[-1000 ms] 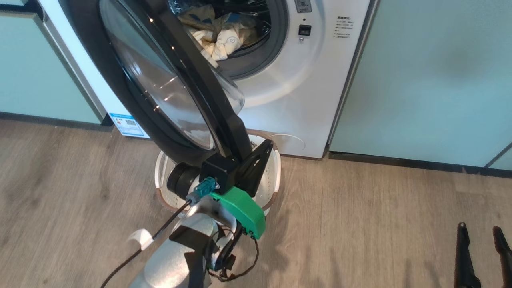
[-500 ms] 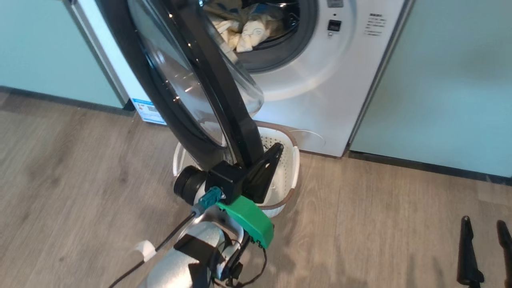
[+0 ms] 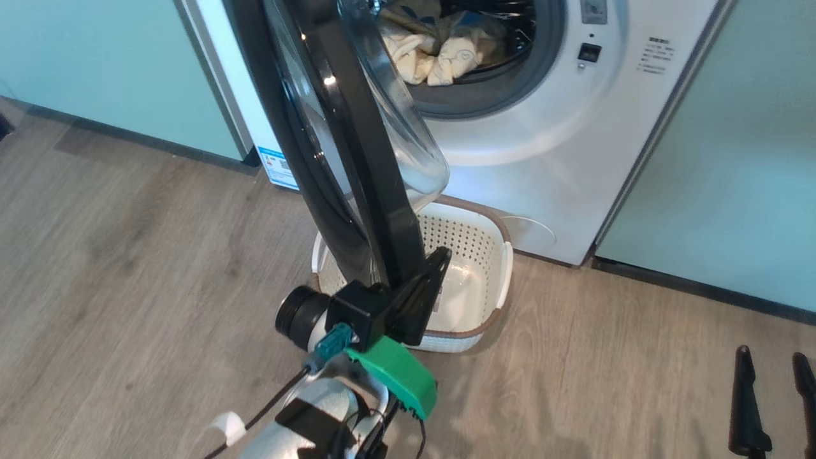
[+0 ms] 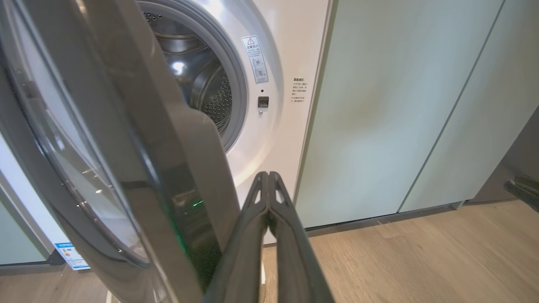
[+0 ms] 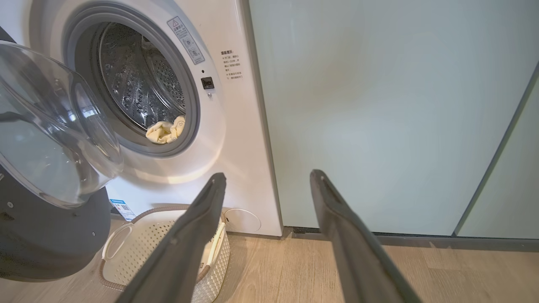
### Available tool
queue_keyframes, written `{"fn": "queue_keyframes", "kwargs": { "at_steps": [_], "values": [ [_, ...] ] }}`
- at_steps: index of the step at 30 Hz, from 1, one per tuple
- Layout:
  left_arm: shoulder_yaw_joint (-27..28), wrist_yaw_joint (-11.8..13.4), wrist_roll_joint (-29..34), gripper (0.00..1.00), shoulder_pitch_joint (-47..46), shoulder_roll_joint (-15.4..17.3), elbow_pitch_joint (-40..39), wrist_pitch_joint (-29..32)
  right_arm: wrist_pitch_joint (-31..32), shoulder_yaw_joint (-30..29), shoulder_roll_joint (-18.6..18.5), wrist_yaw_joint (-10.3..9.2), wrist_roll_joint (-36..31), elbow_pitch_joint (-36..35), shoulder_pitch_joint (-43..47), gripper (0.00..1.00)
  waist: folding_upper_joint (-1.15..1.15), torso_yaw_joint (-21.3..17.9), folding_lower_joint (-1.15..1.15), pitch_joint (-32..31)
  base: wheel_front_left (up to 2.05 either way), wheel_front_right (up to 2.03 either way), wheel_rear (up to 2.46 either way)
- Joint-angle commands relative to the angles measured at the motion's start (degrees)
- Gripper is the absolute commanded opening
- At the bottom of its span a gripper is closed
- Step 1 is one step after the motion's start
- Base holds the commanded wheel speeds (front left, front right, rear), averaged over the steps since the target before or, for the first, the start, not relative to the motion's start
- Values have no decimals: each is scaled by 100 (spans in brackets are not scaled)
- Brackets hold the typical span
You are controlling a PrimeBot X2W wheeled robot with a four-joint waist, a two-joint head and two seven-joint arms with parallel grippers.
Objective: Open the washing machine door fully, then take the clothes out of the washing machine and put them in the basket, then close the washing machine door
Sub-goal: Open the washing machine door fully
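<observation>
STEP: open door fully | left gripper [image 4: 268,179] pressed closed, lying against washing machine door [image 3: 357,159] inner edge: you push outward steadily, clearing basket [image 3: 494,255] below | right gripper [image 5: 267,179] spread wide, empty | clothes [image 3: 440,51] sit in drum

Silver forearm [image 3: 299,421], green bracket [image 3: 398,376], black cables [image 3: 268,408]
</observation>
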Motion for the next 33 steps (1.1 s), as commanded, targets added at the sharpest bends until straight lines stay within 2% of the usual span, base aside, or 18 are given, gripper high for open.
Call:
{"fn": "queue_keyframes", "kwargs": {
  "at_steps": [1,15,33],
  "values": [
    [310,114,46,0,-89,165,-183,-45,-32,128,-102,-16,-29,-137,-176,100,0,70,0,-44,0,0,0],
    [322,392,94,0,286,313,-516,10,-32,127,-102,-16,7,-117,-61,100,0,579,0,-178,0,0,0],
    [872,937,50,0,712,548,-1007,-332,-32,38,-101,-16,-6,-124,-70,100,0,1043,0,-119,0,0,0]
  ]
}}
